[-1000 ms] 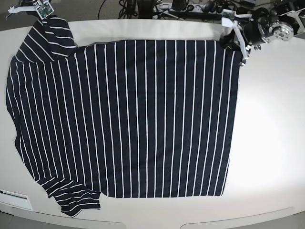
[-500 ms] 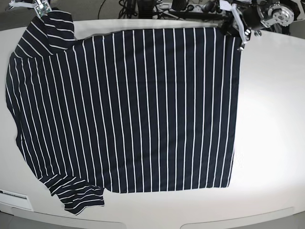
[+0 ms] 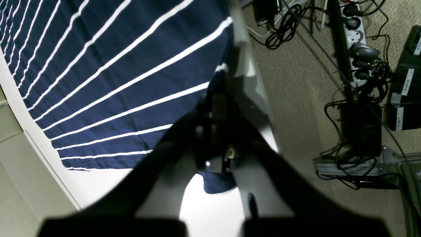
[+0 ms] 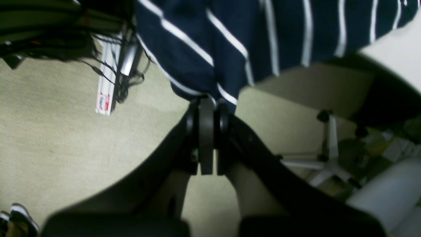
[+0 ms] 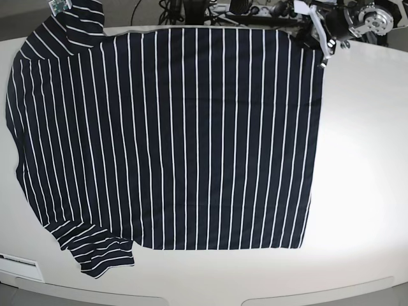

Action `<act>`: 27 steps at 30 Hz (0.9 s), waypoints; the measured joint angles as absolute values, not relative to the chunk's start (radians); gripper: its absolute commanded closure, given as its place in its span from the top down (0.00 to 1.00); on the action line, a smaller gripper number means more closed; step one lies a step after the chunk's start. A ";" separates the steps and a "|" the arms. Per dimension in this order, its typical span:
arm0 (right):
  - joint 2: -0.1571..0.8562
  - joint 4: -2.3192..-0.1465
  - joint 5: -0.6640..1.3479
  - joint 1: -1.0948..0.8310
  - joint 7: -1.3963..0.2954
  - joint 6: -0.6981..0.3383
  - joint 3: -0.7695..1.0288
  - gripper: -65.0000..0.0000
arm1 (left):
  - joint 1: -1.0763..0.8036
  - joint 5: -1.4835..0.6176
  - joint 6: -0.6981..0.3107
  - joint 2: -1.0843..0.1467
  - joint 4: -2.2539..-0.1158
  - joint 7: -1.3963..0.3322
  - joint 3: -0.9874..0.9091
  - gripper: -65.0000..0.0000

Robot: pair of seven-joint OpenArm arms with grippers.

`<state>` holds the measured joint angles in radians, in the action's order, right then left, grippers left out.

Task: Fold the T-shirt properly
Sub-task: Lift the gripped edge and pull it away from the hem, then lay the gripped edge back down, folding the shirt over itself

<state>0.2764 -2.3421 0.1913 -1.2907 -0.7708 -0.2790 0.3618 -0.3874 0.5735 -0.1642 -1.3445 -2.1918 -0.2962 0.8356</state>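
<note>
T-shirt's near part lay on table (image 5: 363, 159), far edge held up in the air. Left gripper (image 3: 215, 131) clamped on hem corner; right gripper (image 4: 207, 108) clamped on sleeve, cloth hanging just ahead of jaws. Advice: keep far edge taut, both arms level.

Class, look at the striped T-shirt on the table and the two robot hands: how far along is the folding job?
Done: the T-shirt is spread and unfolded, its far side lifted off the table. In hand: the left hand is shut on the shirt's far corner and the right hand is shut on a sleeve at the far edge. Left: every fold; no part of the shirt is doubled over yet.
</note>
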 measured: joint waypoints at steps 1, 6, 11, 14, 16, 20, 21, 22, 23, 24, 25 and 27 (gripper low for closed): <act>0.277 -2.342 0.191 -1.291 -0.771 -0.278 0.362 0.00 | -0.387 0.574 -0.164 -1.345 -2.192 -0.296 0.836 0.00; 0.277 -2.342 0.075 -1.291 -0.662 -0.218 0.362 0.00 | -0.385 0.599 -0.108 -1.344 -2.192 -0.296 0.831 0.00; 0.286 -2.342 -0.095 -1.291 -0.541 -0.085 0.362 0.00 | -0.387 0.769 0.258 -1.344 -2.192 -0.372 0.794 0.00; 0.336 -2.342 -0.188 -1.291 -0.500 0.003 0.361 0.00 | -0.385 0.886 0.444 -1.343 -2.192 -0.417 0.771 0.00; 0.368 -2.342 -0.231 -1.255 -0.505 0.031 0.361 0.00 | -0.385 0.896 0.463 -1.341 -2.192 -0.423 0.749 0.00; 0.450 -2.342 -0.239 -1.158 -0.471 0.062 0.361 0.00 | -0.387 0.884 0.462 -1.323 -2.192 -0.427 0.694 0.00; 0.465 -2.342 -0.227 -1.132 -0.455 0.064 0.361 0.00 | -0.387 0.858 0.463 -1.309 -2.192 -0.427 0.677 0.00; 0.482 -2.342 -0.205 -1.105 -0.442 0.062 0.361 0.00 | -0.385 0.828 0.463 -1.290 -2.192 -0.424 0.659 0.00; 0.499 -2.342 -0.181 -1.076 -0.427 0.043 0.361 0.00 | -0.386 0.800 0.463 -1.271 -2.192 -0.419 0.643 0.00; 0.514 -2.342 -0.165 -1.044 -0.412 0.015 0.361 0.00 | -0.387 0.780 0.459 -1.252 -2.191 -0.408 0.625 0.00; 0.527 -2.342 -0.142 -1.012 -0.400 -0.007 0.361 0.00 | -0.387 0.756 0.451 -1.234 -2.189 -0.391 0.605 0.00; 0.543 -2.342 -0.095 -0.943 -0.382 -0.053 0.360 0.00 | -0.387 0.707 0.429 -1.192 -2.188 -0.356 0.561 0.00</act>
<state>0.5430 -2.3421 -0.0948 -0.9432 -0.3817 -0.0528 0.3603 -0.3866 0.7067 0.4286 -1.1923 -2.1880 -0.3557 0.5610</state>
